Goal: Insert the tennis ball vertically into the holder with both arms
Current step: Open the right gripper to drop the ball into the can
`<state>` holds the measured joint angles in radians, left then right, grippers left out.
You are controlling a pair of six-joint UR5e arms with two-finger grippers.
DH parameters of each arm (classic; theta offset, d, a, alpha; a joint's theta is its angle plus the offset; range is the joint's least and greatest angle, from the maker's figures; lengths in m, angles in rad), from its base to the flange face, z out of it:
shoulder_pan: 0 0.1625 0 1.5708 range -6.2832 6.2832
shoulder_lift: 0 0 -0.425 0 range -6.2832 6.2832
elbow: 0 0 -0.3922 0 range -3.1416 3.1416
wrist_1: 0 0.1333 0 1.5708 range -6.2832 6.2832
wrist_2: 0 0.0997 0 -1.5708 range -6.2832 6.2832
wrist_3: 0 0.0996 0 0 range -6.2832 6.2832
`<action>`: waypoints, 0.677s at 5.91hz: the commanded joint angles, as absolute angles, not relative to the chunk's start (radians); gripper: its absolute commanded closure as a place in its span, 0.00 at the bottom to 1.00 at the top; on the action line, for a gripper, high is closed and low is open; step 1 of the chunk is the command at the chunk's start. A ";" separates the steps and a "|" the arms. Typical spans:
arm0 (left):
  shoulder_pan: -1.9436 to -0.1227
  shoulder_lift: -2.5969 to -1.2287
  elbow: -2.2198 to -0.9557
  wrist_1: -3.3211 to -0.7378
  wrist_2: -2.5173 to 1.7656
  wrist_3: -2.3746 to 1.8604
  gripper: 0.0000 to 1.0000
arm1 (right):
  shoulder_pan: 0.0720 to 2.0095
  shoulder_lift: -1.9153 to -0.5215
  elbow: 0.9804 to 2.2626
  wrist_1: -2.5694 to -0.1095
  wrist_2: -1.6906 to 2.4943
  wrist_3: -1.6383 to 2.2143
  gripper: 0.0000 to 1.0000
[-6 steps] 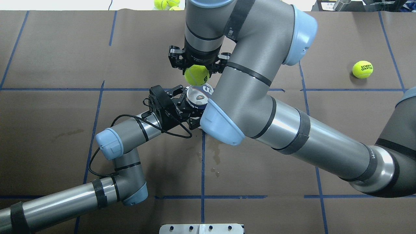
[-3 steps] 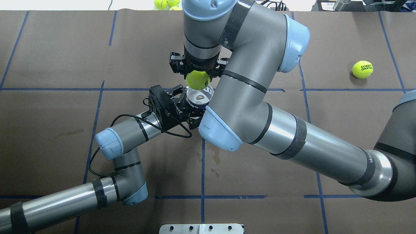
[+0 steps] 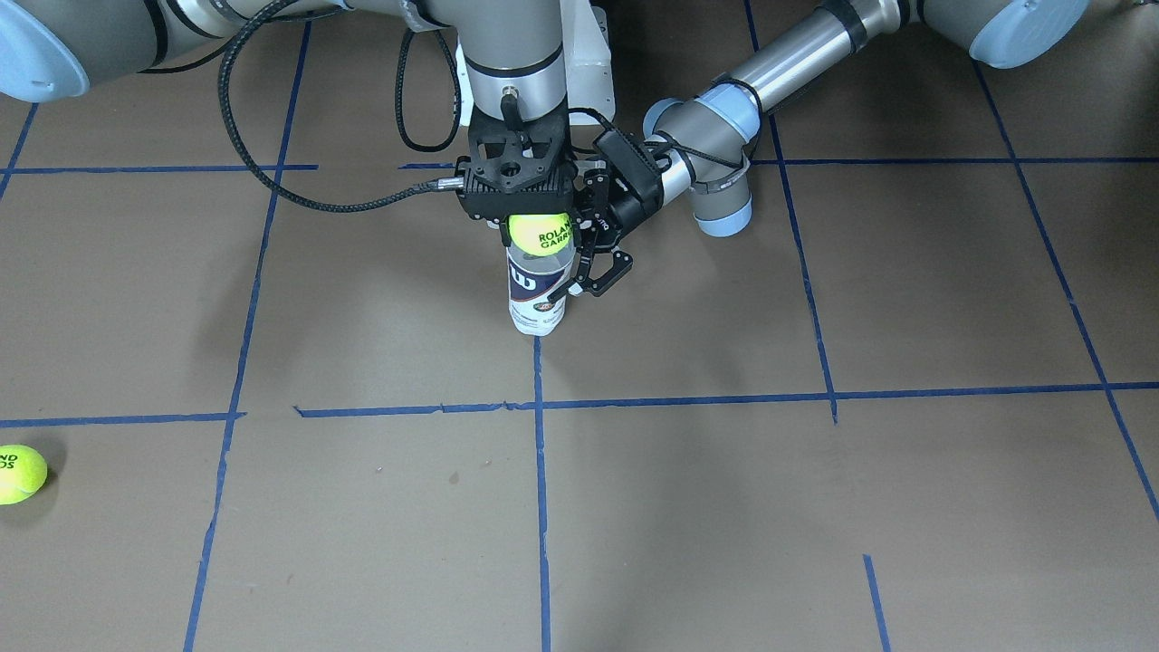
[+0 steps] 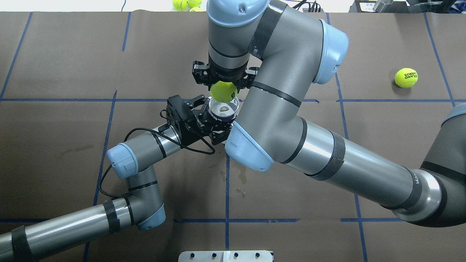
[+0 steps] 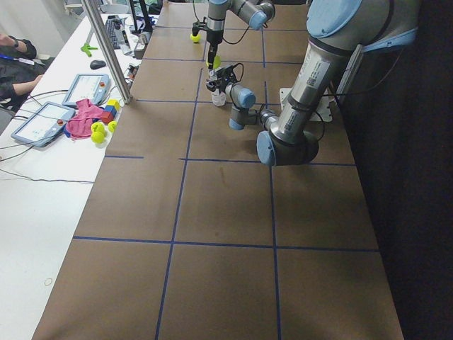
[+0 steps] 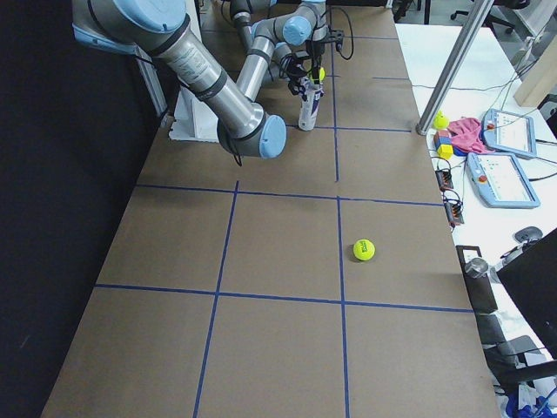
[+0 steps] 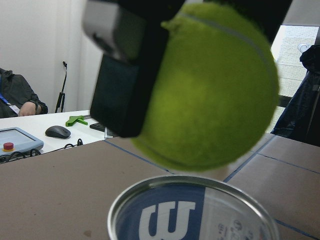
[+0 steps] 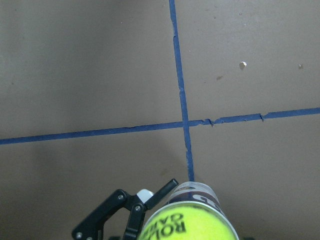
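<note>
1. Right arm (image 4: 327,160) is stretched long across the table (image 4: 54,145) from the right. Its forearm climbs to a high elbow and the wrist is turned straight down over the middle.
2. The right gripper (image 3: 540,226) points vertically at the tabletop, its fingers opening on either side of the tennis ball (image 4: 222,91). The ball's black lettering faces the far side of the table.
3. Look at the left wrist camera: the ball hangs right over the open mouth of the holder (image 3: 538,294), with only a sliver of gap between its underside and the rim.
4. The holder stands upright on the table near its centre, base down on the brown paper at the end of a blue tape line (image 4: 226,233). The white and navy label shows from the far side.
5. Left arm (image 4: 72,225) comes in low from the left, folds back at the joint and sends its wrist out level with the tabletop.
6. The left gripper (image 4: 211,118) lies sideways, a finger on each side of the holder's upper part, wide open around the clear wall.
7. Well away to the right, a second tennis ball (image 4: 406,77) sits alone on the paper.
</note>
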<state>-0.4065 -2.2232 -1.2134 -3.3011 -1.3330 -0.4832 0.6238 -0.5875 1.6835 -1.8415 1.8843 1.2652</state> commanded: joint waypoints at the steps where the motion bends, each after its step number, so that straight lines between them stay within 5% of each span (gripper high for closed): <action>1: -0.407 -2.224 -1.213 -3.301 -1.333 -0.483 0.08 | 0.615 -0.589 1.707 -1.844 1.879 1.287 0.01; 4: -0.407 -2.224 -1.215 -3.301 -1.333 -0.483 0.08 | 0.618 -0.688 1.845 -1.845 1.891 1.270 0.01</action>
